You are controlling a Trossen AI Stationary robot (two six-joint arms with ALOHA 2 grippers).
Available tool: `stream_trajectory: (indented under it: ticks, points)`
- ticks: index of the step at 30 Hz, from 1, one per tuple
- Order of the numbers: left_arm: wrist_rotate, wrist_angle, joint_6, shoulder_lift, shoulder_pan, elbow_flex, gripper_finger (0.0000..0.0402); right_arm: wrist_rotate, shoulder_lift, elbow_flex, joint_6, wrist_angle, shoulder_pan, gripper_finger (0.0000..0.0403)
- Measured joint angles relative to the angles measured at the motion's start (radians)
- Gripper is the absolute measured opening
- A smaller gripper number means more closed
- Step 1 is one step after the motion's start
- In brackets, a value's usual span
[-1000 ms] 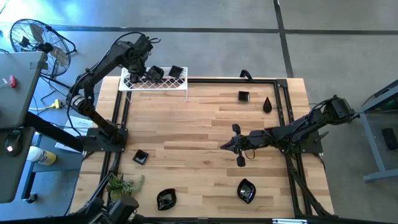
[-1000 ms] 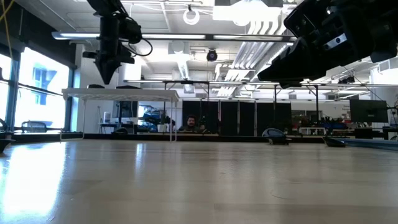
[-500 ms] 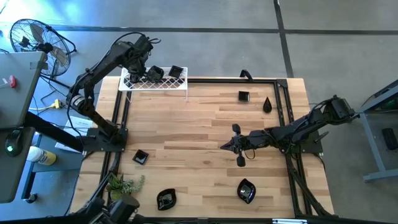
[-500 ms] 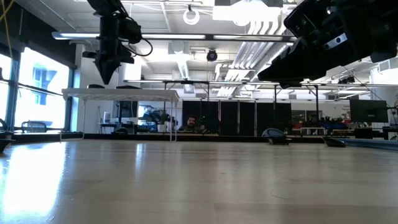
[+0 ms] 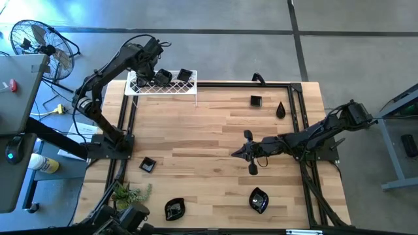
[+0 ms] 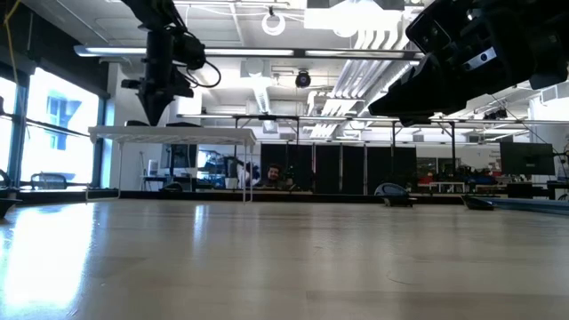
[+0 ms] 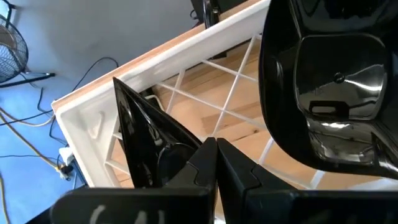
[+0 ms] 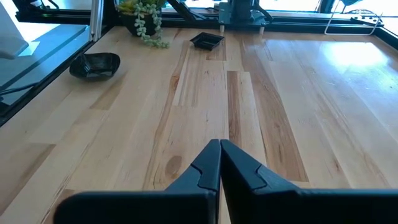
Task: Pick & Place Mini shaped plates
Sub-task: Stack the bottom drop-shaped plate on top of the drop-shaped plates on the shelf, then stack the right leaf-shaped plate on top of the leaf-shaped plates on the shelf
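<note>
The mini shaped plates are glossy black. Two lie on the white lattice rack (image 5: 161, 85) at the table's far left: a squarish one (image 7: 329, 81) and another (image 5: 185, 76). Several more lie on the table, among them a square one (image 5: 256, 100), a teardrop (image 5: 281, 109) and a leaf-like one (image 5: 259, 200). My left gripper (image 7: 216, 152) hangs over the rack's left end, pointing steeply down, shut on a teardrop plate (image 7: 140, 140). My right gripper (image 5: 235, 154) waits shut, low over the table's middle. My left gripper has the teardrop plate by its wide end (image 7: 177, 155); one finger (image 7: 199, 165) covers the exact place of contact. It comes from above, pointing steeply down. The plate stands tilted beside the fingers, its pointed tip (image 7: 117, 84) over the rack's rim.
A small green plant (image 5: 130, 192) stands at the near left corner, with a square plate (image 5: 147, 164) and a leaf-like plate (image 5: 175, 208) close by. A black frame (image 5: 295, 117) runs along the table's edges. Bare wood lies between the two arms.
</note>
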Motion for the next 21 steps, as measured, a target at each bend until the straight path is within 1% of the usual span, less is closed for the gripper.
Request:
stream_trajectory:
  ticks: [5,8,11,13,16,18,21]
  points:
    - [-0.01,-0.024,0.012,-0.014,0.0,0.0,0.0001,0.0,0.0,0.0,0.0,0.0,0.0,0.0002]
    - [-0.03,-0.029,0.022,-0.061,-0.001,0.0,0.0,0.0,0.0,0.0,0.0,-0.005,0.0,0.0005]
    - [-0.008,-0.002,0.015,-0.13,-0.024,-0.005,0.0001,0.004,0.0,0.0,0.003,-0.015,0.0,0.0006]
    - [0.003,0.067,0.015,-0.194,-0.064,-0.041,0.0,0.009,0.0,0.0,0.014,-0.017,0.0,0.0004]
    - [0.022,0.207,0.015,-0.301,-0.138,-0.143,0.0,0.009,0.0,0.0,0.018,-0.018,0.0,0.0002]
    - [0.052,0.333,0.016,-0.367,-0.197,-0.233,0.0,0.01,0.0,0.0,0.019,-0.018,0.0,0.0002]
    - [0.093,0.572,0.027,-0.466,-0.287,-0.405,0.0,0.02,0.0,0.0,0.031,-0.018,0.0,0.0004]
